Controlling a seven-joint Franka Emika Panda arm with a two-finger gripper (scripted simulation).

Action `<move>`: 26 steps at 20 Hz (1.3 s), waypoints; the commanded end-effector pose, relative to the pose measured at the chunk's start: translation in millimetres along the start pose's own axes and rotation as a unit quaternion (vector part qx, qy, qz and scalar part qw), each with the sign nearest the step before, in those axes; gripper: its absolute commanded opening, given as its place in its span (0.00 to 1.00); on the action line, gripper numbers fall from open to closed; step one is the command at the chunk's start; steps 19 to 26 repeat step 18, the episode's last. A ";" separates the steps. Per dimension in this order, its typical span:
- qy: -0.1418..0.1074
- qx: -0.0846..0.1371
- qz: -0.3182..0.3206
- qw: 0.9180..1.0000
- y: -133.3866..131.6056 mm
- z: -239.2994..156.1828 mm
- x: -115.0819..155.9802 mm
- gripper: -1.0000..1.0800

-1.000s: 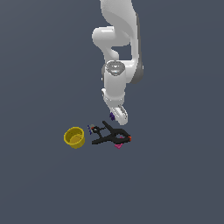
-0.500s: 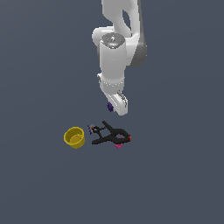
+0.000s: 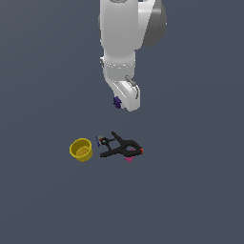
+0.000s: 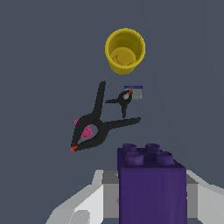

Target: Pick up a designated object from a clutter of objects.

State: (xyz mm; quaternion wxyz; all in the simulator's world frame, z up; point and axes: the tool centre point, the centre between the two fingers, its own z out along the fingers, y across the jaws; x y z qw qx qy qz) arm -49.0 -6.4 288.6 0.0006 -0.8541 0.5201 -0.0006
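My pincer (image 3: 119, 103) grips the purple block (image 4: 151, 186), high above the tabletop (image 3: 190, 190). Below, a yellow cup (image 3: 81, 149) sits at nine o'clock of the black clamp (image 3: 120, 146).

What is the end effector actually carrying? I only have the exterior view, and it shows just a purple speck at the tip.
Observer: A purple block with round studs on top, held between the fingers of the end effector.
Operator: Is the yellow cup empty?
Observer: Yes, the wrist view looks straight into the yellow cup, and only its bare floor shows.
Operator: I see one black clamp. Correct?
Observer: No, two: a large clamp and a much smaller clamp beside it.
Operator: Where is the pink piece?
Observer: The pink piece shows through the large clamp's opening.
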 end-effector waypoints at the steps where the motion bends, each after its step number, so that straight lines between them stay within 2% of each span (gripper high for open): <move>1: 0.000 0.000 0.000 1.000 -1.6 -22.0 3.3 0.00; 12: 0.000 -0.001 0.000 1.000 -9.3 -80.4 13.8 0.00; 26: 0.000 -0.001 0.000 1.000 -11.0 -87.8 15.5 0.00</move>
